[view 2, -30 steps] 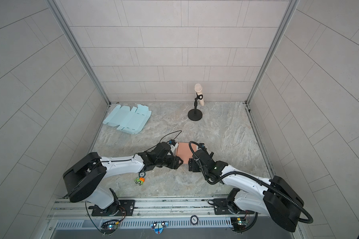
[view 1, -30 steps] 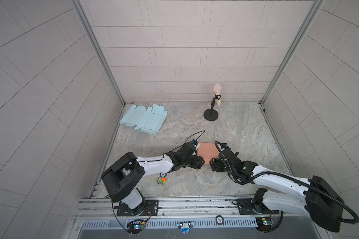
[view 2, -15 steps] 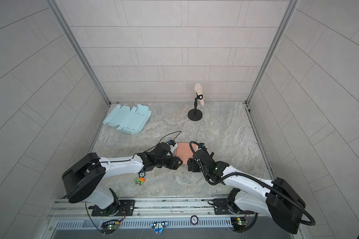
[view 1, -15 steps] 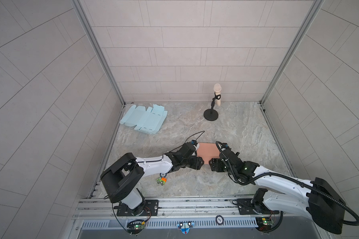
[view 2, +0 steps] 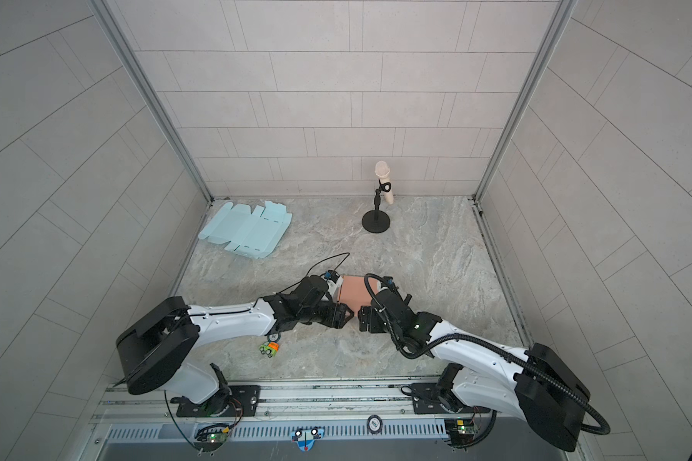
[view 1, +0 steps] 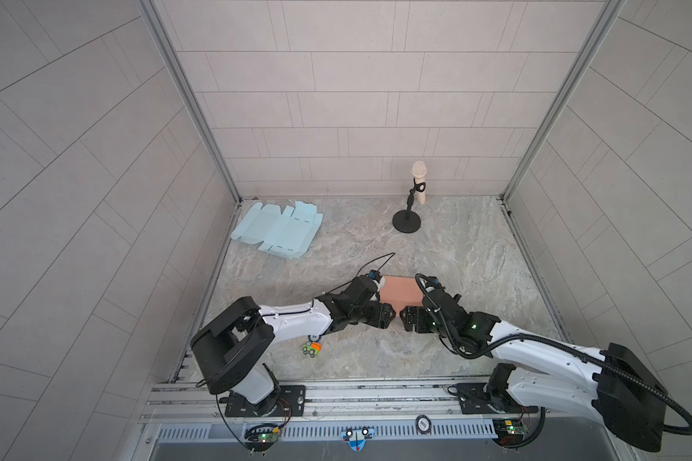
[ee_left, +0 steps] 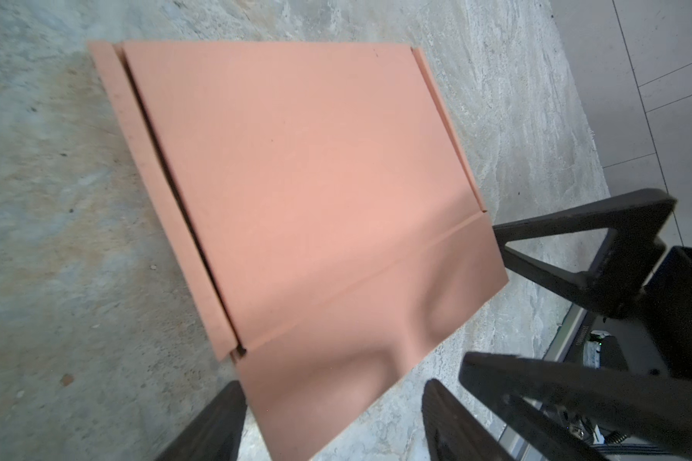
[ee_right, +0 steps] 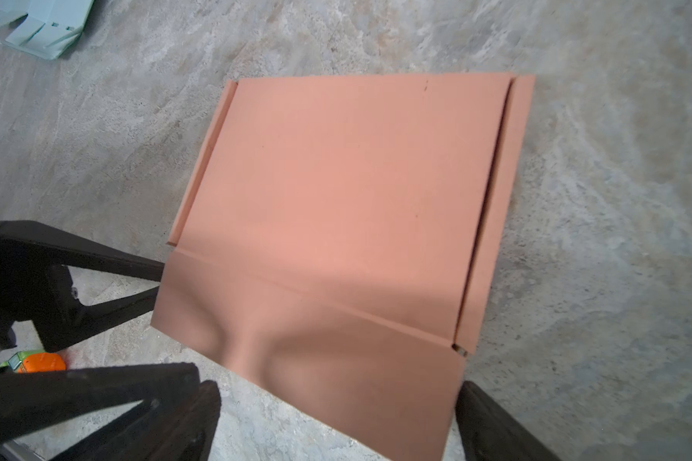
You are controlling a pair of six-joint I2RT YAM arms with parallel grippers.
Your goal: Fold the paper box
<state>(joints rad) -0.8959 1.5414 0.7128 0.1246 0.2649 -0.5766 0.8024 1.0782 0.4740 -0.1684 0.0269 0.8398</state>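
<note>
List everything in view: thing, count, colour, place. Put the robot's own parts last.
paper box: one, salmon pink, lying flat at the table's middle, between the two arms' tips
flat box blanks: overlapping pile, count unclear, light blue, far left corner
microphone: one, beige, clipped to the stand by the back wall
stand: one, black, round base on the table, far side
small toy: one, green and orange, near edge, beside the left arm
table: one, grey marbled, inside tiled walls
left arm: one, white and black, reaching in to the box
right arm: one, white and black, reaching in to the box
left fingers: two, black, apart, at the box's near flap
right fingers: two, black, apart, at the same flap
</note>
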